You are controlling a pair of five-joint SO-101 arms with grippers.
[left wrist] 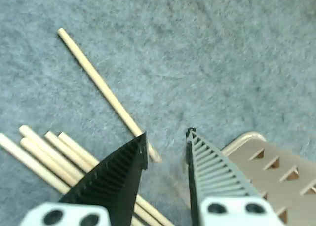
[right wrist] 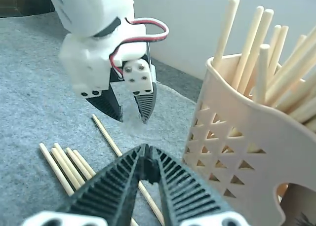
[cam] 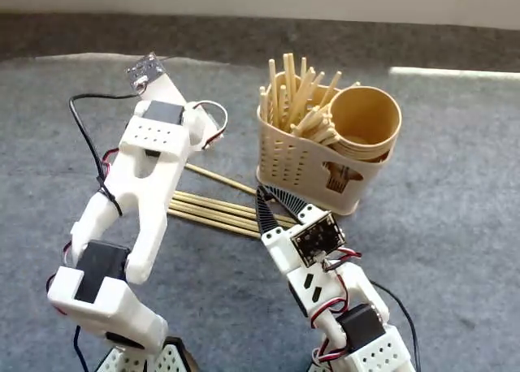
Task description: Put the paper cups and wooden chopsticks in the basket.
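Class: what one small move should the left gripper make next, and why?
Probably lower the left gripper, nudged sideways to straddle the lone chopstick. Its jaws stand open, that chopstick's end lies by one fingertip, apart from the bundle of chopsticks, and it is not yet in the basket.

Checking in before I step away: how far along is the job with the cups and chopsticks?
Mostly done: the paper cups and upright chopsticks sit in the basket. Nothing looks gripped; the left gripper hangs open over a single chopstick. That one and a loose bundle on the table are left.
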